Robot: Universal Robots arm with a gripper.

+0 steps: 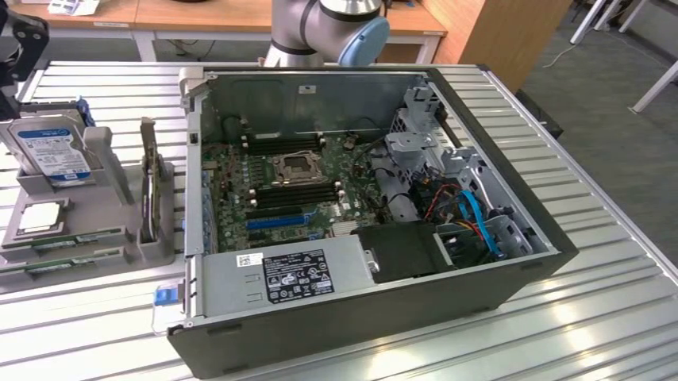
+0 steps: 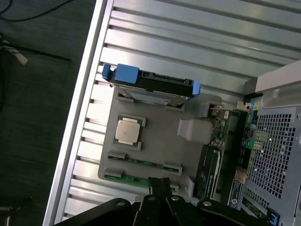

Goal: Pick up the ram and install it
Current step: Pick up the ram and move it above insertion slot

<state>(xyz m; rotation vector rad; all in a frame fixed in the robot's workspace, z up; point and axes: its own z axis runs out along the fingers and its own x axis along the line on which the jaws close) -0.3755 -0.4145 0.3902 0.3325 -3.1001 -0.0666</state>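
Observation:
Two rams, thin green sticks, lie flat side by side in slots of a grey holder tray [image 2: 160, 141]: one ram [image 2: 143, 162] and a second ram [image 2: 134, 179] closer to the tray's edge. In the exterior view they show as green strips [image 1: 76, 237] on the tray at that view's left. My gripper [image 2: 159, 185] hangs above the tray, over the outer ram and apart from it, its fingers shut with nothing between them. Its dark body [image 1: 19, 48] shows high at the exterior view's upper left. The motherboard's black memory slots [image 1: 297, 193] flank the processor socket [image 1: 291, 167].
The tray also holds a blue-framed hard drive [image 2: 150, 82], a processor chip [image 2: 128, 130] and an upright card [image 1: 148, 186]. The open computer case [image 1: 498, 262] sits right beside the tray, with a power supply [image 1: 291, 274], a blue slot [image 1: 281, 219] and cables inside.

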